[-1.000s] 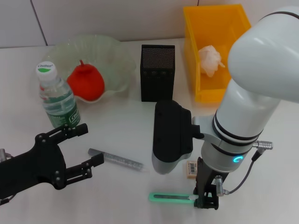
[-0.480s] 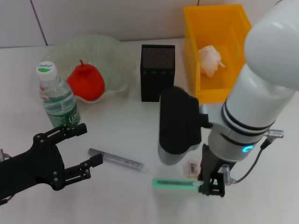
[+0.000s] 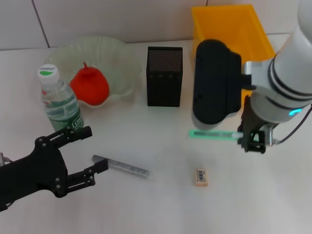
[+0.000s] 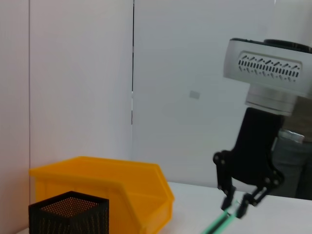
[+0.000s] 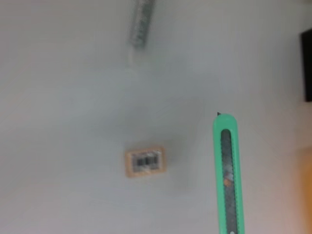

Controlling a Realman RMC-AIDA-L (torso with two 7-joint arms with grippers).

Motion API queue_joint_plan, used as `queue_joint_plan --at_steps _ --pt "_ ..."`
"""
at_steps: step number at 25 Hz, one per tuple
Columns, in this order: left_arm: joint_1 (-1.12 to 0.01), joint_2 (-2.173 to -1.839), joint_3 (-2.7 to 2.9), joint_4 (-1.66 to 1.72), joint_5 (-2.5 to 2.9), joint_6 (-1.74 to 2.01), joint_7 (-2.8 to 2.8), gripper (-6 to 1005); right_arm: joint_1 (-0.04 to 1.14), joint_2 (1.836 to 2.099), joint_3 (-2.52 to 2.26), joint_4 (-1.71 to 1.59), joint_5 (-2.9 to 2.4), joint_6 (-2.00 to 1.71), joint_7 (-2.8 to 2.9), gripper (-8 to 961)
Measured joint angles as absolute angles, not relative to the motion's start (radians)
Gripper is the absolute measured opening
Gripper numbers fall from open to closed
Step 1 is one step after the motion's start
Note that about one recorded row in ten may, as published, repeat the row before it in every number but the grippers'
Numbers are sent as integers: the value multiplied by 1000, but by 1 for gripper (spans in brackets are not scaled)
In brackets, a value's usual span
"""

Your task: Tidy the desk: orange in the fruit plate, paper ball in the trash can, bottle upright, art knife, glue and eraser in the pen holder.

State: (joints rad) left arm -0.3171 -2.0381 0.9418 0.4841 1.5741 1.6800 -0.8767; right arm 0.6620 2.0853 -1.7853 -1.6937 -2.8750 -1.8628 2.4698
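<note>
Meanwhile, our right claw (image 3: pixel 252 142) pinched one end of the art knife (image 3: pixel 213 134), holding it level above the surface (image 3: pixel 146 204), with the pen holder (image 3: pixel 164 76) beyond the knife's free end and the eraser (image 3: pixel 200 176) below. Our left claw (image 3: pixel 87 155) hung spread beside the glue (image 3: pixel 120 166).

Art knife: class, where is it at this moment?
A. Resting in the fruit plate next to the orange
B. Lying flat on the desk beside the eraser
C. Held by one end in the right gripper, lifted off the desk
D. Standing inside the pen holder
C: the right gripper has its jaws shut on one end of the art knife, which hangs level above the desk, while the eraser lies alone below.
</note>
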Motion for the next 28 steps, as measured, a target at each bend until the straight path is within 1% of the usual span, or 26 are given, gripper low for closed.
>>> queue_joint_plan --at_steps 3,8,9,10,14,15,19,23,28 --pt "-318 -2039 942 491 1574 1686 -876 797 671 2085 -1761 -1721 -2905 -1875 2436 175" --pt "-325 -2041 942 491 1574 1687 -876 796 702 2077 -1720 -1736 -2921 -1868 2359 176" --pt "-326 -2041 942 491 1574 1687 -877 796 729 2068 -1699 -1739 -2922 -1866 2333 177" --pt "-327 -2041 942 491 1574 1687 -880 796 729 2068 -1699 -1739 -2922 -1866 2333 177" --pt "-331 -2042 942 491 1574 1687 -884 797 783 2046 -1649 -1761 -2924 -1866 2264 178" --pt "-331 -2042 942 491 1574 1687 -884 797 783 2046 -1649 -1761 -2924 -1866 2264 178" --pt "-337 -2045 917 493 1571 1701 -884 797 804 2032 -1562 -1760 -2925 -1849 2159 180" --pt "-338 -2045 882 493 1570 1739 -889 797 786 2036 -1517 -1775 -2924 -1815 2054 181" --pt "-336 -2056 834 493 1569 1769 -890 796 764 2038 -1450 -1787 -2924 -1742 1883 182"
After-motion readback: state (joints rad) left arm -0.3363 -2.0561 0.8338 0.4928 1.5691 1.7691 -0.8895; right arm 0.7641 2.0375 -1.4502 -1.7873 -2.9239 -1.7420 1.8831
